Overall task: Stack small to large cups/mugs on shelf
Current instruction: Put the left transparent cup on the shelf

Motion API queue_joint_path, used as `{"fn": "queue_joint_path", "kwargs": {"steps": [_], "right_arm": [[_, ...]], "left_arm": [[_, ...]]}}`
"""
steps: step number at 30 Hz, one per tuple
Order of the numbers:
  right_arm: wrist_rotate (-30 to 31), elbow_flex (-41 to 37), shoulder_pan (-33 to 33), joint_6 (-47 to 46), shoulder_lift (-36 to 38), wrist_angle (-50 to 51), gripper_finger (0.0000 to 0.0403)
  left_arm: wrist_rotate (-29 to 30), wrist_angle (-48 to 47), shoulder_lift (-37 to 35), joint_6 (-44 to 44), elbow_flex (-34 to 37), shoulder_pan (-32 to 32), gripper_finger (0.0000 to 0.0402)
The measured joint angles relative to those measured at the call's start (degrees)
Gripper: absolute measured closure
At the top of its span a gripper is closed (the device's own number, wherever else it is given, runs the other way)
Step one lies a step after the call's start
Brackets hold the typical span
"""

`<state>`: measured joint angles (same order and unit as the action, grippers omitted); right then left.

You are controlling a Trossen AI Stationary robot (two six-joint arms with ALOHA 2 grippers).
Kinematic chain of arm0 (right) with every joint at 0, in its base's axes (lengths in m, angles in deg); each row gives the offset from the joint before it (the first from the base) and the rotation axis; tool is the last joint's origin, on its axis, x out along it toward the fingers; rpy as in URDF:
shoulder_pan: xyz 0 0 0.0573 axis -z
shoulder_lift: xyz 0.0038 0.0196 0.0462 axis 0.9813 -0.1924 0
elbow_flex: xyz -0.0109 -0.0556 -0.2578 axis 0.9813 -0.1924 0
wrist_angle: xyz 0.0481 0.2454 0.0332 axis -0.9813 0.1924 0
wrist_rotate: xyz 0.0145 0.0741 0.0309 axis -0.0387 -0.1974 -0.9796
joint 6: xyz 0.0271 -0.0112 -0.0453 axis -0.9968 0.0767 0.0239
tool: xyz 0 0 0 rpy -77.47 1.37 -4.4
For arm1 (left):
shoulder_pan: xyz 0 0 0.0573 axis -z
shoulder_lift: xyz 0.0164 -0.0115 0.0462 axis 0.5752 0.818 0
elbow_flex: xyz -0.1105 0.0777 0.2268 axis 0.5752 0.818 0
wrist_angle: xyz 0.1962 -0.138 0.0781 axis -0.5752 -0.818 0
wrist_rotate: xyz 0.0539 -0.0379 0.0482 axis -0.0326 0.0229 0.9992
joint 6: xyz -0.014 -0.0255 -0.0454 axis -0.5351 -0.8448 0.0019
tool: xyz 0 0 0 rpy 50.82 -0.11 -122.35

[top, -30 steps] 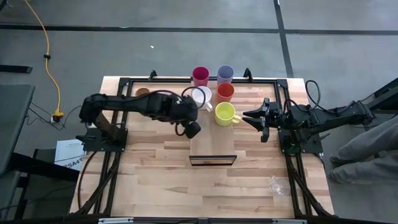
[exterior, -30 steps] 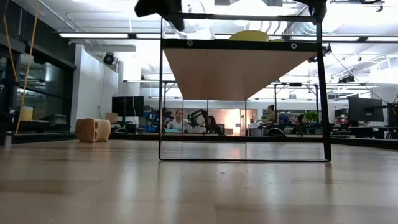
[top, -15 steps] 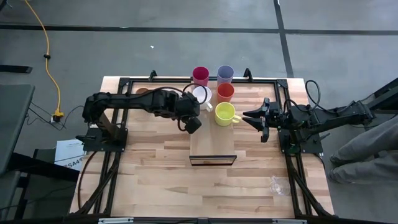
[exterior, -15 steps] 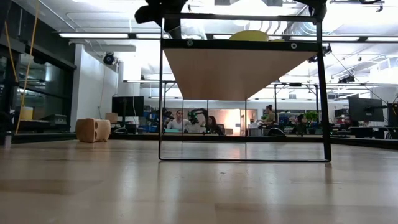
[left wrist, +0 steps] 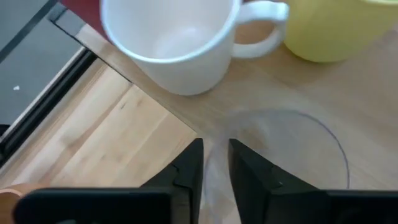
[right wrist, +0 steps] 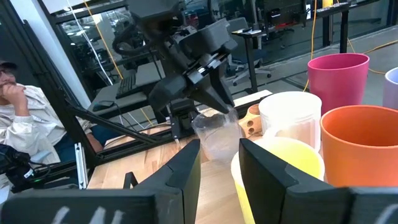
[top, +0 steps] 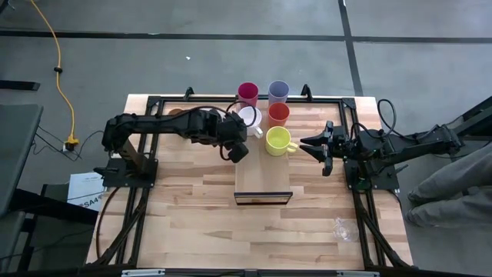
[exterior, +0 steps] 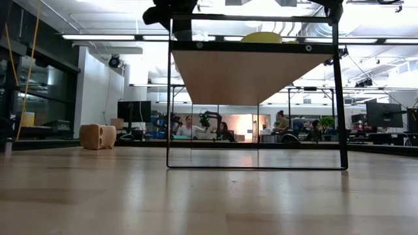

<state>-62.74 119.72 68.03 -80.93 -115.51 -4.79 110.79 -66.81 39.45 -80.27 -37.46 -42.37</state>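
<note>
My left gripper [top: 237, 151] is slightly open on a clear glass [right wrist: 214, 140], just near-left of the white mug [top: 248, 118] and left of the yellow mug [top: 278, 140]. The orange [top: 278, 114], crimson [top: 247, 94] and lavender [top: 277, 91] tumblers stand upright on the shelf board behind them. The pale shelf board [top: 263, 181] stands on its wire frame at the table's middle. The tan wooden cup [top: 177, 113] sits at the far left. A second clear glass [top: 344, 227] lies at the near right. My right gripper [top: 309, 145] is open and empty, right of the yellow mug. My left gripper is loosely astride the clear glass's rim wall [left wrist: 214, 163], one finger inside the glass and one outside. The fingers [right wrist: 211, 93] come from above, pointing down. The glass stands below them, mouth up, on the shelf board.
The black frame rails [top: 231, 101] run along the table's far and side edges. The shelf's wire legs [exterior: 169, 104] and dark front edge [exterior: 255, 47] stand in the middle. Bare tabletop lies near the front edge [top: 231, 231]. People sit in the room behind.
My left gripper has moved a little toward the table's far edge, toward the white mug, and has opened slightly on the clear glass.
</note>
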Motion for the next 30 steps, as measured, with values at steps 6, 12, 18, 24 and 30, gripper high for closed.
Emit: {"fn": "queue_joint_path", "kwargs": {"steps": [6,12,18,24,30], "right_arm": [[0.00,0.00,0.00,-0.02,0.00,0.00,0.0302],[0.00,0.00,-0.01,-0.47,0.01,0.00,0.0302],[0.01,0.00,-0.01,-0.13,0.02,-0.02,0.0302],[0.00,0.00,0.00,0.00,0.00,0.00,0.0302],[0.00,-0.02,0.00,-0.35,0.04,0.13,0.0302]], "left_arm": [[-1.55,1.81,0.64,0.50,0.02,-1.28,0.0305],[-4.53,4.49,1.45,2.47,0.09,-2.18,0.0290],[-5.75,9.99,1.23,4.60,0.02,-2.13,0.0284],[-6.76,11.99,0.84,6.88,-0.46,-2.11,0.0284],[-7.50,5.24,-4.28,11.09,-2.91,-0.57,0.0289]]}}
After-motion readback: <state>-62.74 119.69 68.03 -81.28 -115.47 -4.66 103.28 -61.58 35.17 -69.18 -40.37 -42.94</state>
